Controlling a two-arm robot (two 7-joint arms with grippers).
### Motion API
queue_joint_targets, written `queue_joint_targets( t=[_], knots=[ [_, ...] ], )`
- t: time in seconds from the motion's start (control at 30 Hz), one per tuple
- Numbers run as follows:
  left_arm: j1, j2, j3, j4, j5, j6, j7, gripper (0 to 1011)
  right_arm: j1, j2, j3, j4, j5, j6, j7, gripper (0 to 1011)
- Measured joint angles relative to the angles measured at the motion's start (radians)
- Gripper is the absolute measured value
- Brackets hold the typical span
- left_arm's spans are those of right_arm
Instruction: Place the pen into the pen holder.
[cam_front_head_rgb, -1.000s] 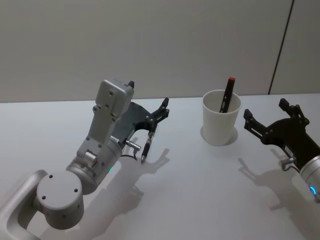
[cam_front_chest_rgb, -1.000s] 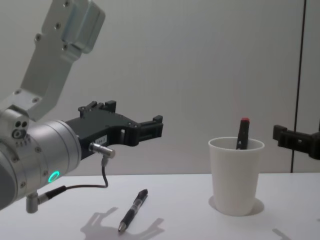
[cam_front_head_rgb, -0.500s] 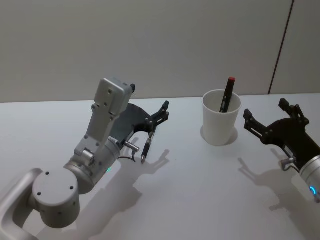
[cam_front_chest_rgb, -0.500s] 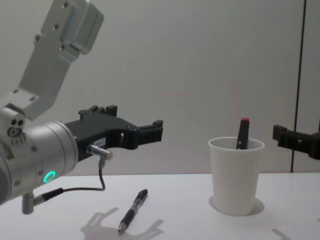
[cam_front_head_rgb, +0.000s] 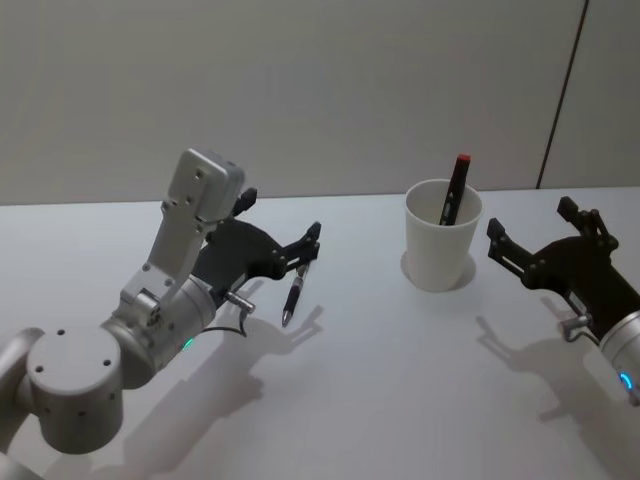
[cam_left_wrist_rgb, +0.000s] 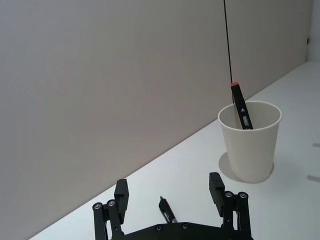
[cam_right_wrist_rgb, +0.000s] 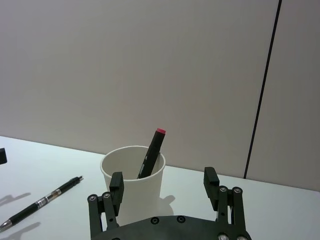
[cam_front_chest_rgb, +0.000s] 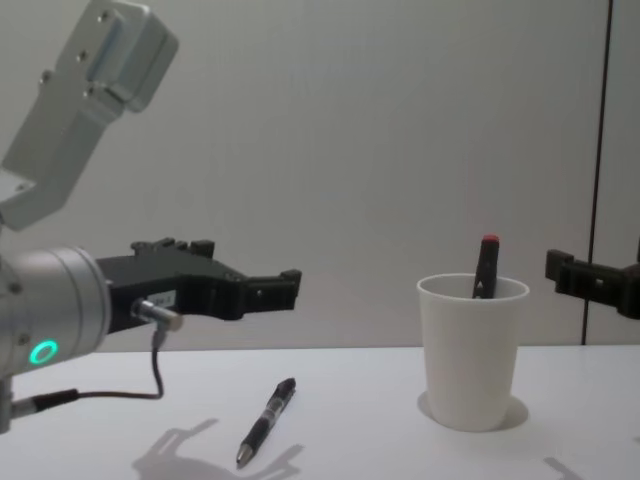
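Pen lying flat on table, left gripper held level above it — jaws spread, empty, right gripper open, right of pen holder — marker standing inside

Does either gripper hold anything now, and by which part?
Nothing is held. The left gripper and the right gripper are open; the pen lies on the table.

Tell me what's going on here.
The left gripper hovers open over the pen, which lies on the table, not yet grasped. The cup stands off to the right with a red-capped marker already inside. The right gripper sits open beside the cup, idle.
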Motion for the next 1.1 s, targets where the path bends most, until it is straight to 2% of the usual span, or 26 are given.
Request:
queue_joint_targets(
  t=[0.23, 0.47, 0.7, 1.1],
  knots=[
    [0.004, 0.019, -0.016, -0.018, -0.027, 0.066, -0.022, 1001, 0.0, 0.0, 0.0, 0.0, 0.0, 0.0, 0.0, 1001],
    [-0.005, 0.023, -0.024, -0.016, -0.047, 0.123, -0.048, 1001, 0.0, 0.0, 0.0, 0.0, 0.0, 0.0, 0.0, 1002],
    [-0.028, 0.008, -0.026, 0.016, -0.052, 0.17, -0.072, 1001, 0.0, 0.0, 0.0, 0.0, 0.0, 0.0, 0.0, 1002],
    [-0.067, -0.031, -0.015, 0.082, -0.029, 0.207, -0.087, 1001, 0.0, 0.0, 0.0, 0.0, 0.0, 0.0, 0.0, 1002]
  ],
)
